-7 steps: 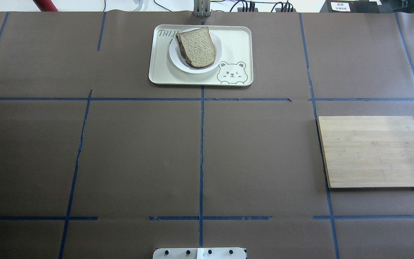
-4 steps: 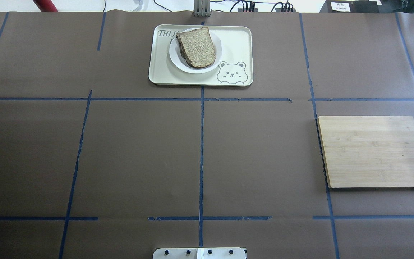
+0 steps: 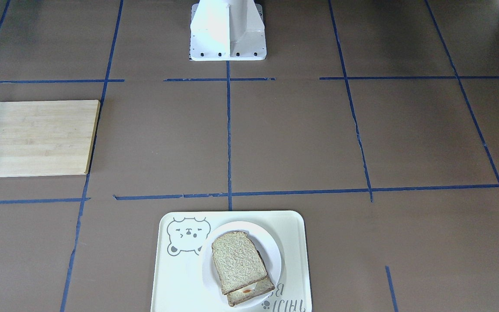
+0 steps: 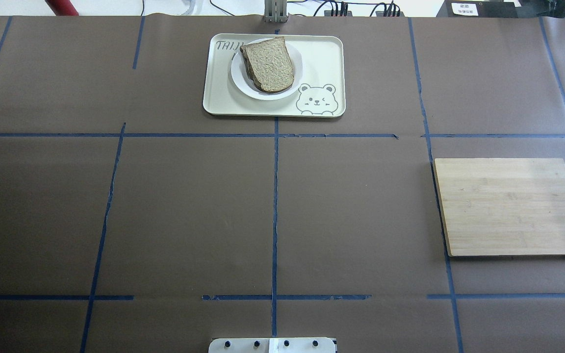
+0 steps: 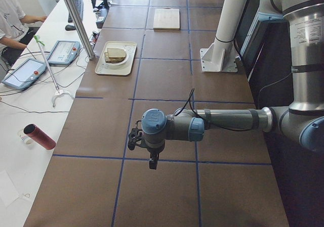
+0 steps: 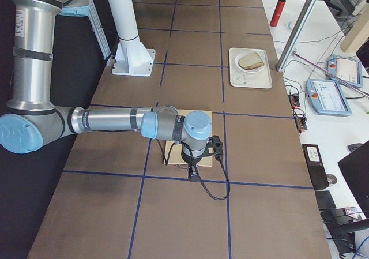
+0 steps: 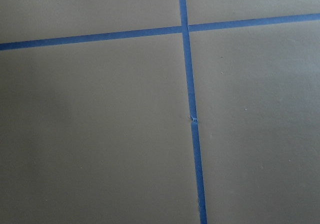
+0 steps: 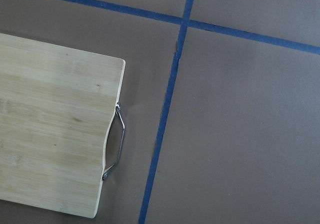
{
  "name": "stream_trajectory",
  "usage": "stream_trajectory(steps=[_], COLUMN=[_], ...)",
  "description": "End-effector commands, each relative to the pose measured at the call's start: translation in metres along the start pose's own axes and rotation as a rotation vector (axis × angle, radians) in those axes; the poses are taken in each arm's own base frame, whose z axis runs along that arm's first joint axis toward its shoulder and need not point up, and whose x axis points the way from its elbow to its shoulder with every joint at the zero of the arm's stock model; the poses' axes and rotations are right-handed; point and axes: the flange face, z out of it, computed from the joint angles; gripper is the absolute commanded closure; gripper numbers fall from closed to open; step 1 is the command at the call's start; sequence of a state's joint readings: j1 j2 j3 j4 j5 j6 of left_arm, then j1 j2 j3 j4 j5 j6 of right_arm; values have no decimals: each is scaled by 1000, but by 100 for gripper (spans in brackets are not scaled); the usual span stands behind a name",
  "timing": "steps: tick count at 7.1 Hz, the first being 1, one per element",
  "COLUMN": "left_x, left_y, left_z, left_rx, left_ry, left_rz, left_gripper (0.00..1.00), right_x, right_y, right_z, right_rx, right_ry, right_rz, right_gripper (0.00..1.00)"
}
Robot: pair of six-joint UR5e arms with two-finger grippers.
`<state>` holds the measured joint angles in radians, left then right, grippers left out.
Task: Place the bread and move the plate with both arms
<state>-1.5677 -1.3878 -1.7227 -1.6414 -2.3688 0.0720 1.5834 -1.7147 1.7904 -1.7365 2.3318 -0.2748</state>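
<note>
The bread [image 4: 269, 63] lies on top of a darker slice on the plate [image 4: 239, 78], which sits on the cream bear tray [image 4: 321, 59] at the table's far middle. The front-facing view shows the bread [image 3: 237, 261], the plate [image 3: 272, 251] and an orange-white filling at the lower slice's edge. Both arms are out of the overhead view. The left gripper [image 5: 134, 138] hovers over bare table at the left end. The right gripper [image 6: 214, 147] hovers by the cutting board. Both show only in side views, so I cannot tell whether they are open or shut.
A wooden cutting board [image 4: 510, 206] with a metal handle [image 8: 117, 141] lies on the right half. The white pedestal [image 3: 228, 30] stands at the near middle. A metal post [image 4: 275, 12] rises behind the tray. A red cylinder [image 5: 39, 136] lies off the table.
</note>
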Motion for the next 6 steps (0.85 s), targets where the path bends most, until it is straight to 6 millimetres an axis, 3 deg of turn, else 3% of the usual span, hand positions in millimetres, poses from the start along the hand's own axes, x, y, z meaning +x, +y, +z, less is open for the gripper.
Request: stream_trajectory(steps=[1, 6], left_x=[1, 3], left_y=[-1, -1], left_z=[-1, -3], left_rx=[3, 7], left_ry=[1, 1], left_rz=[3, 7], left_gripper=[0, 0], right_x=[-1, -2], right_y=[-1, -1], right_z=[-1, -2], right_rx=[2, 5], right_ry=[-1, -3], right_rz=[-2, -2], right_gripper=[0, 0])
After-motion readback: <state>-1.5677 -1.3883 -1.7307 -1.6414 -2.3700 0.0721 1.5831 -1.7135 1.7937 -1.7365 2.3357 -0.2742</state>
